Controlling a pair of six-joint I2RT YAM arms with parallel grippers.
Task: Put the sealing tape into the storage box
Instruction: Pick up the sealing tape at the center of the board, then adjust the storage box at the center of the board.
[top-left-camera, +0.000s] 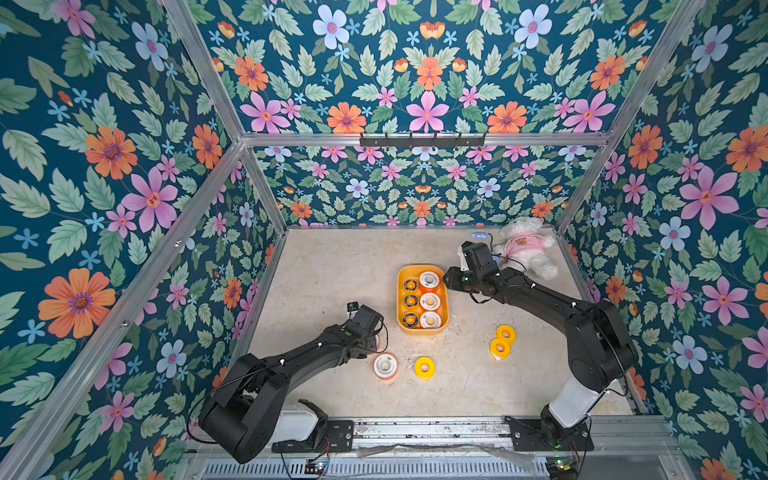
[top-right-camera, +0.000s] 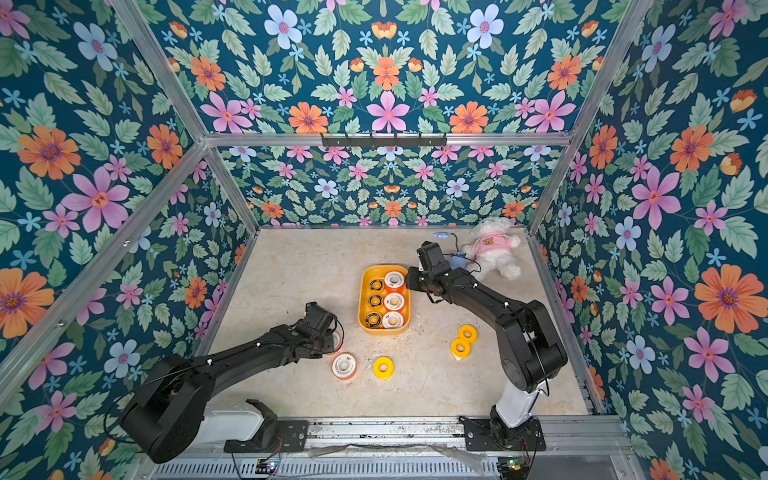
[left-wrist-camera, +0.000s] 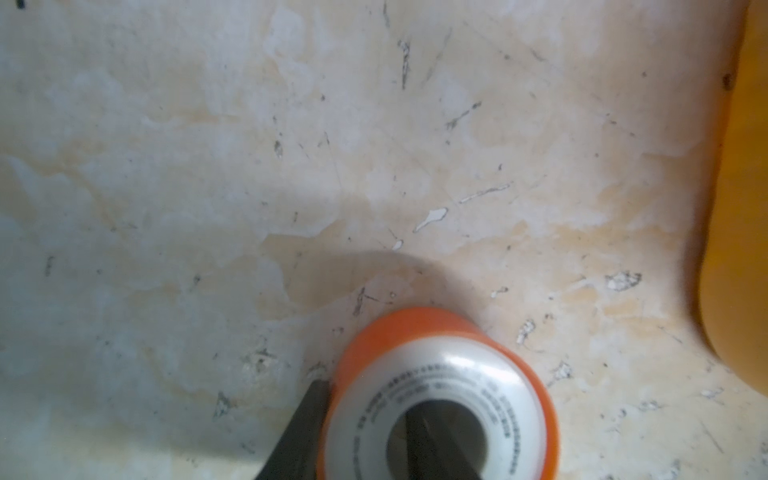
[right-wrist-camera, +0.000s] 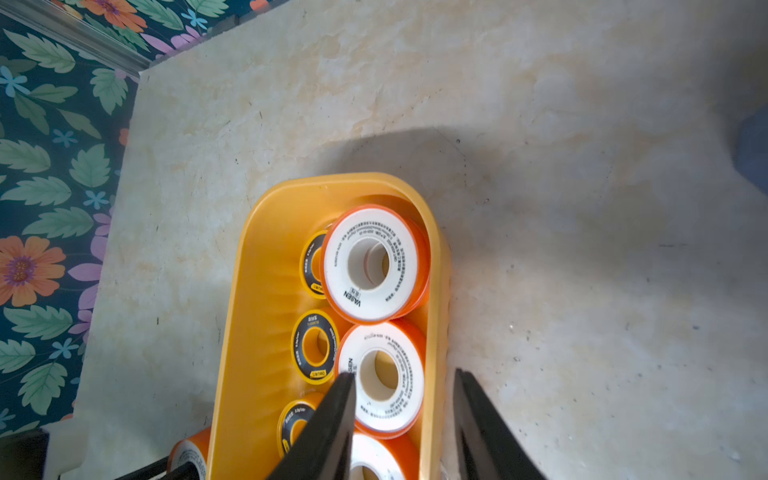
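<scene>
The yellow-orange storage box (top-left-camera: 400, 299) (right-wrist-camera: 249, 332) holds three black-and-yellow rings (top-left-camera: 411, 300) on one side and white-faced, orange-rimmed sealing tape rolls (top-left-camera: 430, 301) on the other. My left gripper (left-wrist-camera: 365, 397) is shut on another white-faced roll (left-wrist-camera: 440, 374) to the box's left: one finger presses its orange rim, the other sits in its hole. My right gripper (right-wrist-camera: 403, 372) is open above the box's right wall, with nothing held. Loose on the table in both top views lie a white-faced roll (top-left-camera: 385, 365) and three yellow rolls (top-left-camera: 424, 368) (top-left-camera: 506, 333) (top-left-camera: 500, 348).
A white teddy bear in a pink shirt (top-left-camera: 525, 247) lies at the back right. A blue gadget (top-left-camera: 482, 235) with a cable is beside it, behind my right wrist. Floral walls with metal rails enclose the table on three sides.
</scene>
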